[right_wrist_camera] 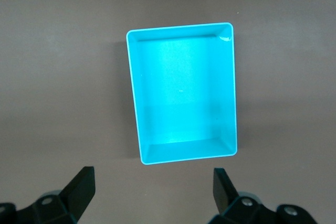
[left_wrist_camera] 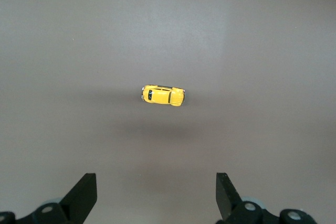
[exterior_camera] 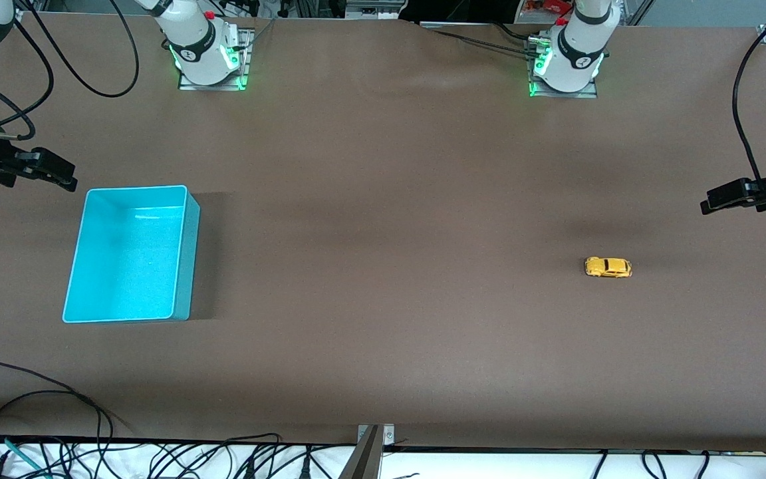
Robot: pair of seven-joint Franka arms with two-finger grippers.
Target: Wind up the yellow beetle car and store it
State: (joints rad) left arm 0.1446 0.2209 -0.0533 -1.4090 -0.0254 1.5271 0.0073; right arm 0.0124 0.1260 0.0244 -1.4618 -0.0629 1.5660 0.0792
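Item: small yellow beetle car (exterior_camera: 608, 267), a rounded toy body with dark windows, standing on its wheels on the bare brown surface (exterior_camera: 383, 266) toward the left arm's end, touched by nothing.
Container: open turquoise rectangular plastic bin (exterior_camera: 187, 259), empty, toward the right arm's end of the surface, well apart from the car.
Left gripper (exterior_camera: 729, 197): up in the air over the surface's edge at its own end, fingers spread wide, nothing held; its wrist view looks straight down on the car (left_wrist_camera: 163, 95).
Right gripper (exterior_camera: 50, 171): up in the air beside the bin, fingers spread wide, nothing held; its wrist view looks down into the bin (right_wrist_camera: 226, 30); this arm waits.
Done: nothing, judging by the layout; car not wound, not stored.
Left to do: reach and grasp the car, wind it, carry it across, place it in the bin.
Stage: start of the task, approach not yet made.
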